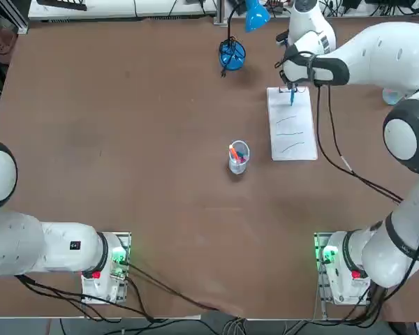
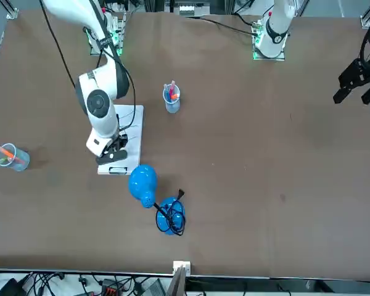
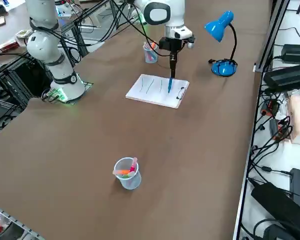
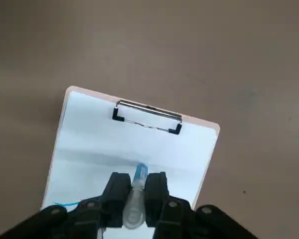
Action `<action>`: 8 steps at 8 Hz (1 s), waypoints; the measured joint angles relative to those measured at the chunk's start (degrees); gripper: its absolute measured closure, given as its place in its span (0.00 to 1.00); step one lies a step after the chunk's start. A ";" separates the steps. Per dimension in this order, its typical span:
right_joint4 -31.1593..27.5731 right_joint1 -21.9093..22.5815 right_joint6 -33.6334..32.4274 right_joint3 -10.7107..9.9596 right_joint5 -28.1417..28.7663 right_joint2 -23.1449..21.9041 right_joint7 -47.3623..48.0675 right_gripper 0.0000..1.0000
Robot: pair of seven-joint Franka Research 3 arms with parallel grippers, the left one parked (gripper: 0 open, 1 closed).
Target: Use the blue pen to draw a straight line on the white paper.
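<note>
The white paper (image 1: 293, 136) lies on a clipboard on the brown table, its metal clip (image 4: 147, 117) at the far short edge. A few thin blue strokes cross the sheet. My right gripper (image 1: 291, 86) hangs over the clip end of the paper (image 3: 155, 91), shut on the blue pen (image 3: 169, 84). The pen points straight down, its tip at the sheet just inside the clip; I cannot tell whether it touches. In the wrist view the black fingers (image 4: 118, 190) clamp the blue pen (image 4: 140, 173) over the paper (image 4: 129, 147).
A clear cup (image 1: 238, 155) holding several coloured pens stands left of the paper. A blue desk lamp (image 1: 232, 54) sits beyond it towards the far edge. A second cup (image 3: 127, 173) with orange pens stands far to the right.
</note>
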 joint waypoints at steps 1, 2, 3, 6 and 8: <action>0.00 0.31 0.00 0.08 0.02 0.00 0.80 0.80; 0.00 0.98 0.00 0.28 0.47 0.00 2.00 0.80; 0.01 1.96 0.00 0.48 1.91 -0.01 3.21 0.80; 0.04 3.83 -0.02 1.01 6.29 -0.17 3.87 0.80; 0.20 4.07 -0.81 1.21 7.40 -0.31 3.87 0.80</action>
